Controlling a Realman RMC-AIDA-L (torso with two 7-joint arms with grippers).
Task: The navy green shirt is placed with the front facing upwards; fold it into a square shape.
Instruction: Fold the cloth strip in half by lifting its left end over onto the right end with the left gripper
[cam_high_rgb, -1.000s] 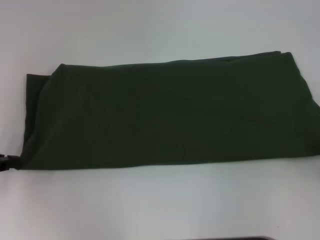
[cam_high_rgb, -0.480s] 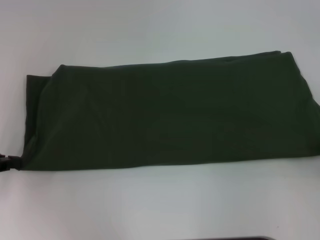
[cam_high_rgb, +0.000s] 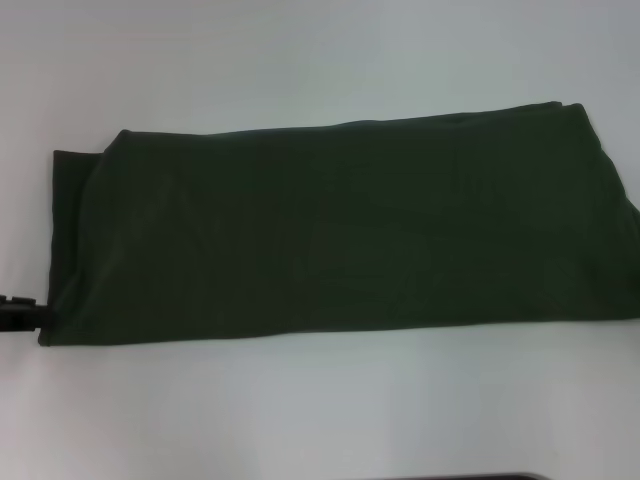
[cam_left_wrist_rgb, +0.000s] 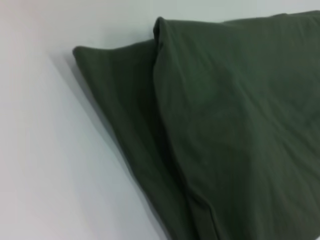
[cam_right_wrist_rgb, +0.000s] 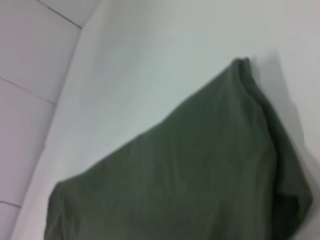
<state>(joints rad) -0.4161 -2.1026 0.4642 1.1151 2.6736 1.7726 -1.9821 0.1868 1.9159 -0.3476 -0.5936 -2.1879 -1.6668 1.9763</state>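
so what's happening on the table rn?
The navy green shirt lies on the white table, already folded into a long band running side to side, plain cloth up; it is not yet a square. The left pincer sits at the band's near left corner, at the frame edge; its fingers can't be made out. The right pincer is out of the head view, and its wrist camera shows the shirt's other end.
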